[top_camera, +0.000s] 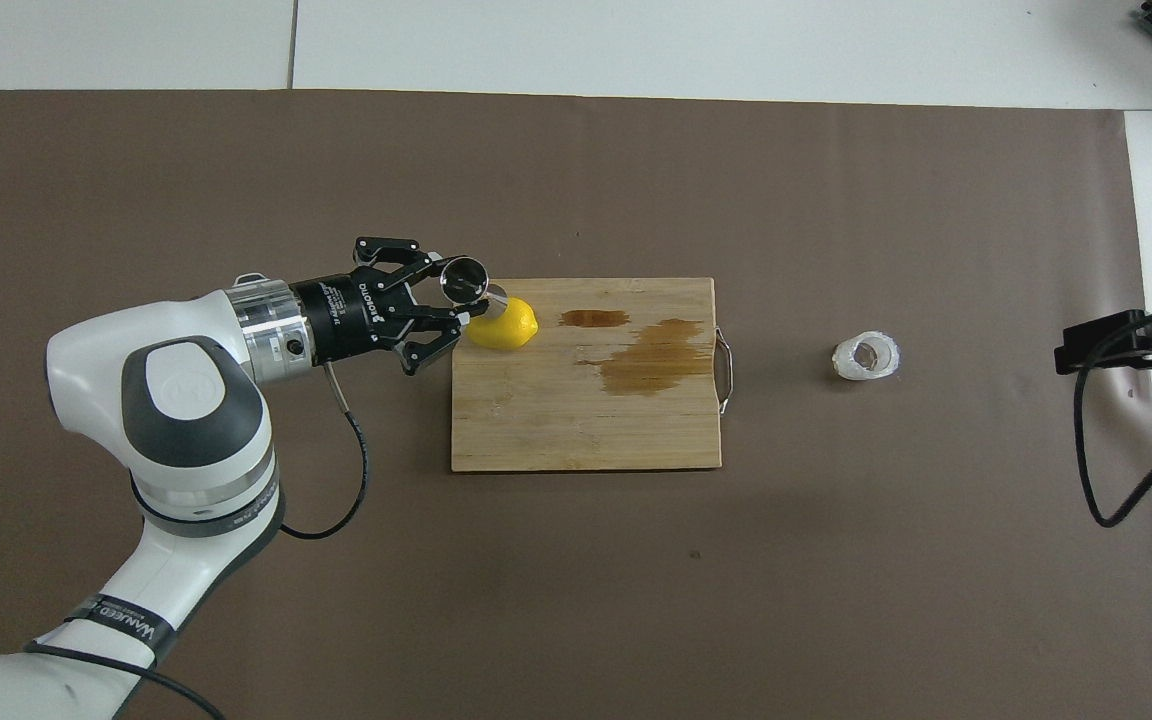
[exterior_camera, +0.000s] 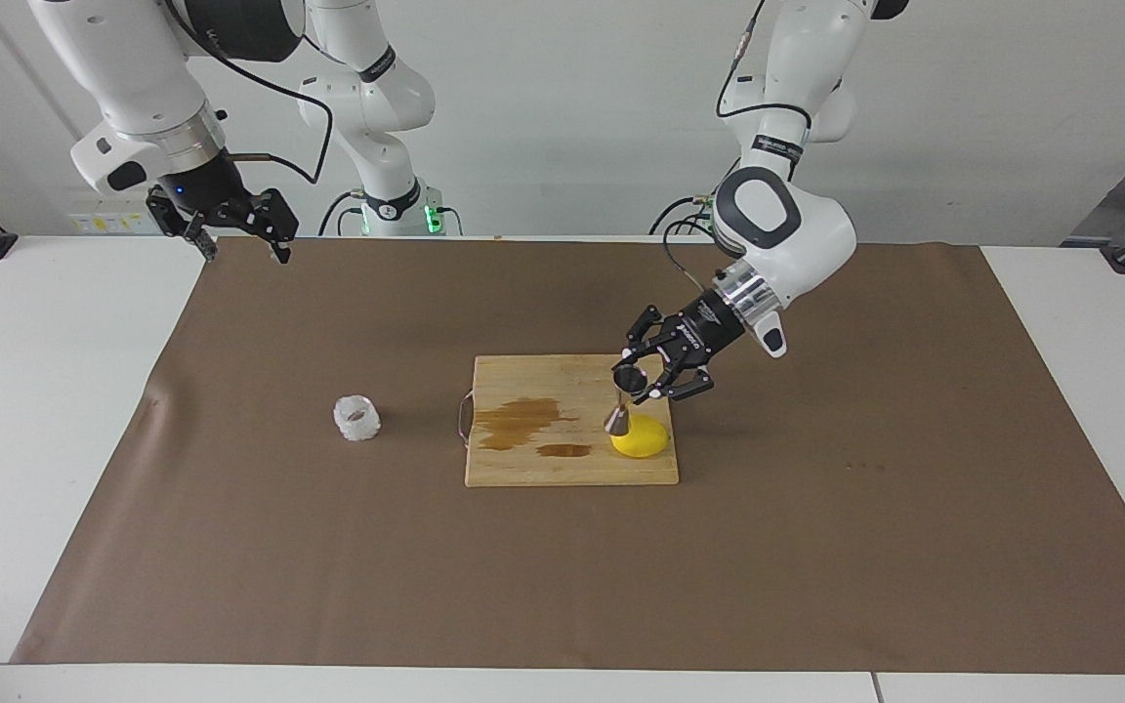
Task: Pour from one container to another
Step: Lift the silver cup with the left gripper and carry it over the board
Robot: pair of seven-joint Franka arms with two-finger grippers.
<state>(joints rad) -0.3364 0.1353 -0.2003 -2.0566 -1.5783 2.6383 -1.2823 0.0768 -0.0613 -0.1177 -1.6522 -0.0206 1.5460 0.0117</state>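
The steel jigger [exterior_camera: 622,405] is tilted over the cutting board's corner toward the left arm's end, with its lower cone above the lemon [exterior_camera: 645,441]. My left gripper [exterior_camera: 641,383] is shut on the jigger's upper cone; both show in the overhead view, gripper [top_camera: 448,292] and jigger [top_camera: 466,282]. The clear faceted tumbler [exterior_camera: 357,418] stands on the brown mat beside the board, toward the right arm's end, and also shows in the overhead view [top_camera: 866,356]. My right gripper [exterior_camera: 242,250] waits open, raised over the mat's corner at the right arm's end.
The wooden cutting board [exterior_camera: 543,469] lies mid-table with a metal handle facing the tumbler and two brown wet stains [exterior_camera: 523,422] on it. The lemon [top_camera: 506,325] rests on the board. A brown mat [exterior_camera: 816,547] covers the table.
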